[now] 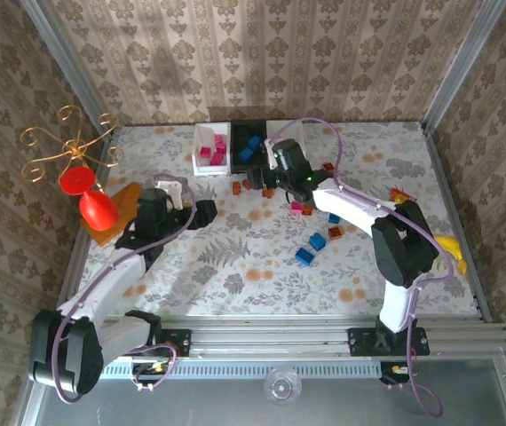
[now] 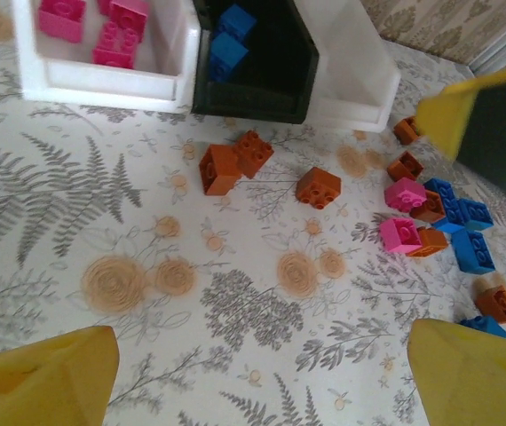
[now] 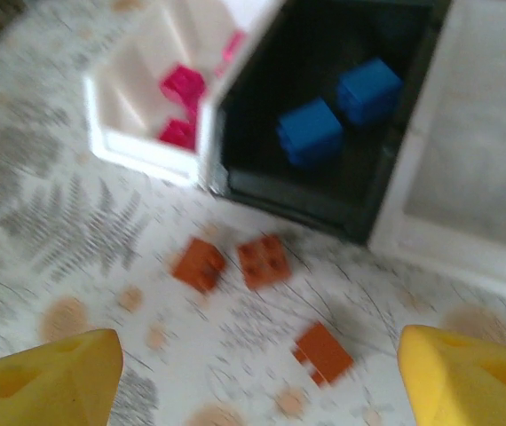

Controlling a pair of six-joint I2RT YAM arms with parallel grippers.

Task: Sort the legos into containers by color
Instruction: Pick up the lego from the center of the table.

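No text, label, brand, number or sign is legible. The bricks (image 2: pixel 318 187), bins (image 2: pixel 102 82) and flower-patterned counter (image 2: pixel 235 311) show plain surfaces. Print on the snack packet (image 1: pixel 401 195) is too small to read.

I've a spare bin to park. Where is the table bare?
Bare: the near middle, between the left gripper and the blue bricks, down to the front edge. Crowded: brown bricks before the black bin, pink bricks right of them.
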